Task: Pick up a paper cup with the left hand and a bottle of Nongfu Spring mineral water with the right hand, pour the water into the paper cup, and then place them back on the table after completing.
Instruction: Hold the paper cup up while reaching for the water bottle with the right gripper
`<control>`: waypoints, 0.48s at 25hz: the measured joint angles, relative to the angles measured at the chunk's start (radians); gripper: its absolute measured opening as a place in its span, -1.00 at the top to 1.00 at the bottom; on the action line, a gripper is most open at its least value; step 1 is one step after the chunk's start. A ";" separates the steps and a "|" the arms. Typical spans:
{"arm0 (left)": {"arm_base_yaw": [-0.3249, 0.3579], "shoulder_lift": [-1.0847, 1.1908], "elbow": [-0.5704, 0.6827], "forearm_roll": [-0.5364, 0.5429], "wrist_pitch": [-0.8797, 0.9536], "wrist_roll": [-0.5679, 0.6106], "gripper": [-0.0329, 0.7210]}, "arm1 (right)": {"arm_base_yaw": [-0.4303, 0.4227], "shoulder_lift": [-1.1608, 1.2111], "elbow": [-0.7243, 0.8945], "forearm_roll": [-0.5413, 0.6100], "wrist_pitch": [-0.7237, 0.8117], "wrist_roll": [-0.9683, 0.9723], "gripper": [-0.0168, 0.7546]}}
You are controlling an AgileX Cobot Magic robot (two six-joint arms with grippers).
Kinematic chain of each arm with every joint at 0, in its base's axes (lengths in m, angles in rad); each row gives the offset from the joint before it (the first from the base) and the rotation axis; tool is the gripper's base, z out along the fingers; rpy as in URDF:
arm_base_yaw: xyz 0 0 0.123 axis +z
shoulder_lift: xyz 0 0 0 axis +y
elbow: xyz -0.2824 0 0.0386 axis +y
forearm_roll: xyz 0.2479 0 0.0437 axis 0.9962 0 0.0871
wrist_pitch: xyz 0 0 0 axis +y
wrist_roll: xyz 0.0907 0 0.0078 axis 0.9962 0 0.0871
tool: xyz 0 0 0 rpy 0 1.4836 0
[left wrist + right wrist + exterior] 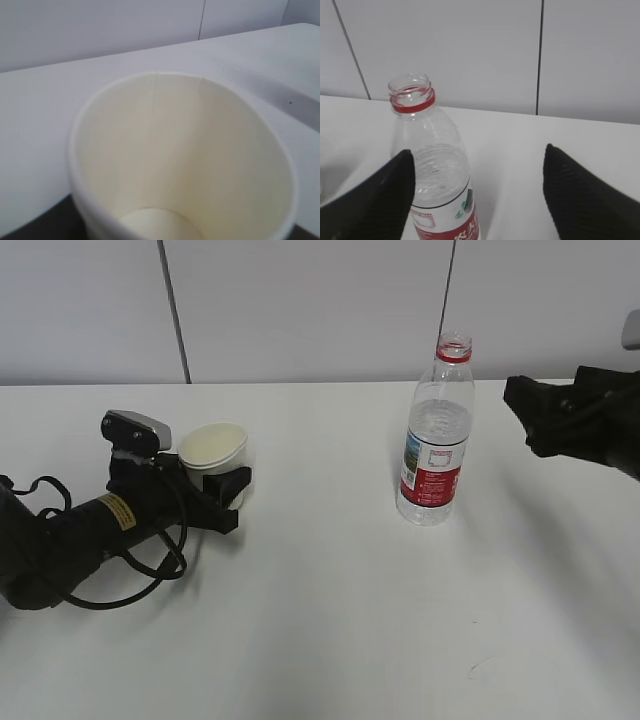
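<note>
Left claw (232, 502) grasping empty paper cup (213, 449), right claw (475, 195) released, bottle (436, 435) (uncapped) part-full.

In my left wrist view the paper cup (185, 160) is so near that it is blurred, and the lower edge cuts off its base. My left gripper (225, 502) is dark and blurred there, in the lower corners; in the exterior view the cup hides its far finger, so I cannot tell whether the fingers touch it. My right gripper (522, 405) is cut by the right edge. The label print on the bottle (437, 175) is too small to read in the exterior view, and in my right wrist view its lower part is cut off.
</note>
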 joint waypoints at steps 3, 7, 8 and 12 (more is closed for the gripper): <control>0.000 0.000 0.000 0.000 0.000 0.000 -0.10 | 0.000 0.062 0.033 -0.004 -0.127 0.002 -0.57; 0.000 0.000 0.000 0.000 0.000 0.000 -0.10 | 0.000 0.157 0.041 -0.014 -0.219 0.006 -0.57; 0.000 0.000 0.000 0.000 0.000 0.000 -0.10 | 0.000 0.180 0.043 -0.016 -0.241 0.006 -0.57; 0.000 0.000 0.000 -0.002 0.000 0.000 -0.10 | 0.000 0.254 0.043 -0.017 -0.328 0.008 -0.57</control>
